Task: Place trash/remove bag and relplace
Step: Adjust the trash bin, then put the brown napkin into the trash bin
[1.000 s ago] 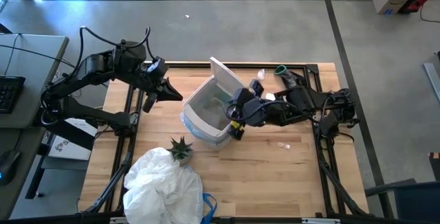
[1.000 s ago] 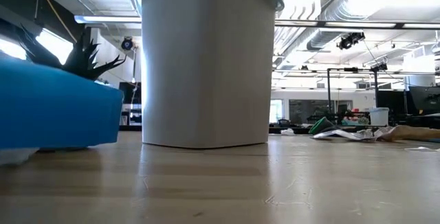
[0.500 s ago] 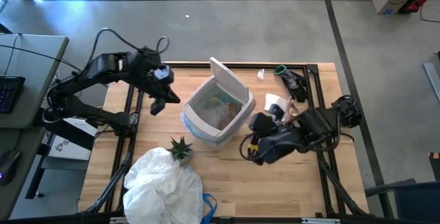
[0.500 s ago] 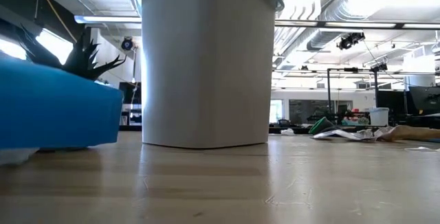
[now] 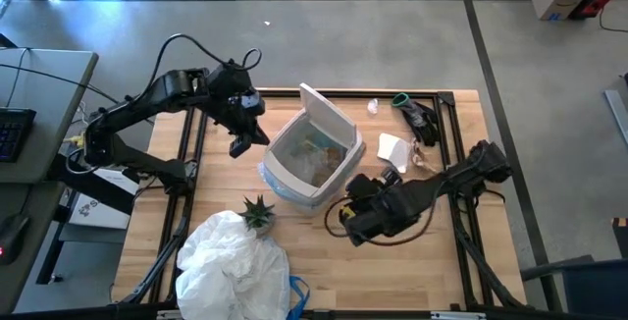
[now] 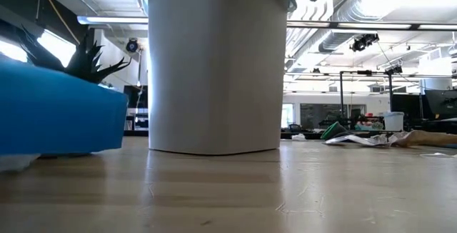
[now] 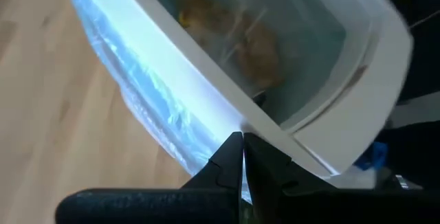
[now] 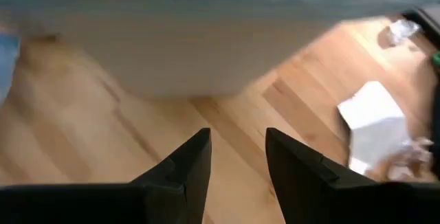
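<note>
- Two claws are in play: the left gripper (image 5: 238, 146) hangs left of centre in the overhead picture, its fingers (image 7: 227, 165) pressed together, pinching nothing, right at the edge of the bin.
- Right gripper (image 5: 345, 218) sits low, just right of centre, by the bin's lower right corner; its fingers (image 8: 189, 162) stand apart with bare wood between them, empty.
- Between both claws stands the white bin (image 5: 294, 178), mid-frame, lid (image 5: 322, 107) tipped up toward the upper edge.
- Blue bag (image 7: 148, 114) lines the bin and folds over its rim.
- Inside lie brown paper pieces (image 7: 258, 49).
- White paper scrap (image 5: 392, 149) rests on the table (image 5: 432, 251), right of the bin; another small scrap (image 5: 373, 106) lies toward the upper right.
- Small spiky plant (image 5: 259, 212) and a heap of white plastic (image 5: 231, 266) fill the lower left.
</note>
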Controlling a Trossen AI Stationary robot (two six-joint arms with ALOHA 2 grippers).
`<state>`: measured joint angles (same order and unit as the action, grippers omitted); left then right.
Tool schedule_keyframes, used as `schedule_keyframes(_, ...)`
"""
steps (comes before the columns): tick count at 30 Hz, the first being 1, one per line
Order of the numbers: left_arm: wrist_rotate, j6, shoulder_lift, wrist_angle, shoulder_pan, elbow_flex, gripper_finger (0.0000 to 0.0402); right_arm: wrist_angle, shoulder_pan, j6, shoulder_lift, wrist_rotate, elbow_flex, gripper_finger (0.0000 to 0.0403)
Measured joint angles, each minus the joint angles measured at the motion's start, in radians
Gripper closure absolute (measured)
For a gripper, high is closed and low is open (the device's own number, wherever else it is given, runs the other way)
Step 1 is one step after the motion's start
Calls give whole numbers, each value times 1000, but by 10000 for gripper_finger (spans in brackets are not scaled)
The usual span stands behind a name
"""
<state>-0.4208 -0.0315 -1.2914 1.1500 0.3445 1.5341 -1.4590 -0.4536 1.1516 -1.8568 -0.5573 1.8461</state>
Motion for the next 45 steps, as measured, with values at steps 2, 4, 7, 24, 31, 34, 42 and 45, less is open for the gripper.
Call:
schedule_keyframes(2,-20,1,-4,3,12,0,402,78,19,-5,0,-18,-46,277)
schedule_keyframes(4,-23,2,-8,3,16,0,402,137,41,-19,0,-41,-82,277)
schedule_keyframes(7,-22,2,-9,15,15,0,402,212,81,-54,0,-42,-131,277)
schedule_keyframes(24,23,10,19,136,24,1,402,280,267,-267,2,-118,-206,277)
schedule_keyframes(31,56,25,37,159,58,1,402,282,310,-299,1,-118,-206,277)
schedule_keyframes(34,57,24,58,159,71,1,402,272,304,-288,8,-99,-206,277)
schedule_keyframes(42,64,-7,124,169,81,1,402,148,224,-157,81,-113,-206,277)
schedule_keyframes(45,64,-31,152,169,80,1,402,92,190,-98,123,-125,-206,277)
